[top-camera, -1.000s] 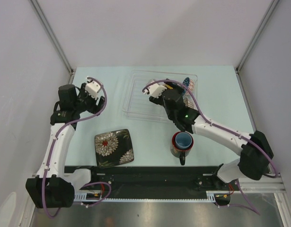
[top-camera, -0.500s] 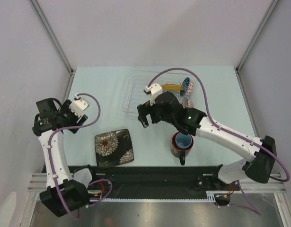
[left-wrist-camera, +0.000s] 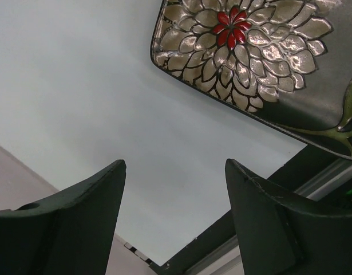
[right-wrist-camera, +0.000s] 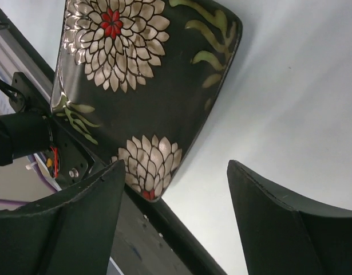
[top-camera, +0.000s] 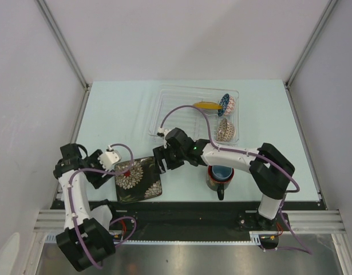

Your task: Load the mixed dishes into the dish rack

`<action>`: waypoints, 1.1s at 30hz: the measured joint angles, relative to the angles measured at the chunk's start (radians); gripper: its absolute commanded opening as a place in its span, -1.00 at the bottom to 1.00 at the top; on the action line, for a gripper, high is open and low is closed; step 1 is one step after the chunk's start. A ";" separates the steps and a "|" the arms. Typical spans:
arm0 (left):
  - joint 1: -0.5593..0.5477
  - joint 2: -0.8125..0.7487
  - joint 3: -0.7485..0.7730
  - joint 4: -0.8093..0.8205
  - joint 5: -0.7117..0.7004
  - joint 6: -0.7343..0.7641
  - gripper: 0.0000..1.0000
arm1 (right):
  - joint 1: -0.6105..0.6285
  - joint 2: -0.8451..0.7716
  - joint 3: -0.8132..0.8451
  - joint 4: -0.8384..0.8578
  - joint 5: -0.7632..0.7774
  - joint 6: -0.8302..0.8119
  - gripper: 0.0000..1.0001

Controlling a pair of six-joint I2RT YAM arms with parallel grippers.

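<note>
Both arms close in on the black square floral plate (top-camera: 137,179), which lies flat near the front edge of the table (top-camera: 118,109), well apart from the clear dish rack (top-camera: 164,117) at the far side. The left gripper (left-wrist-camera: 176,163) sits off the plate's left edge and the right gripper (right-wrist-camera: 176,163) off its right corner. Each has its fingers spread wide with nothing between them, and neither touches the plate.

The plate looks like glazed ceramic: stiff, fairly heavy, smooth enough to slip and likely to chip if dropped. Lying flat, it offers little to pinch. The best hold is probably its raised rim at one side, one finger over and one under, once an edge is tipped up.

Only the top view shows the small yellow plate (top-camera: 209,105), the blue-white patterned bowl (top-camera: 226,103) and the speckled beige bowl (top-camera: 226,130) standing in the rack. It alone also shows the light blue cup (top-camera: 221,170) nested in the dark mug (top-camera: 213,183) on the table. Only the wrist views show the plate's glossy embossed petals, its curved lip and the empty gap between each pair of fingers.
</note>
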 measured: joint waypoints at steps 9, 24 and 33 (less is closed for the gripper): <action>-0.010 0.055 -0.080 0.117 -0.001 -0.044 0.52 | 0.007 0.103 0.000 0.088 -0.044 0.031 0.45; -0.024 0.099 -0.174 0.261 -0.032 -0.087 0.54 | -0.027 0.206 0.000 0.164 -0.122 0.051 0.24; -0.111 0.136 -0.223 0.375 -0.060 -0.147 0.56 | -0.024 0.235 0.023 0.178 -0.157 0.066 0.18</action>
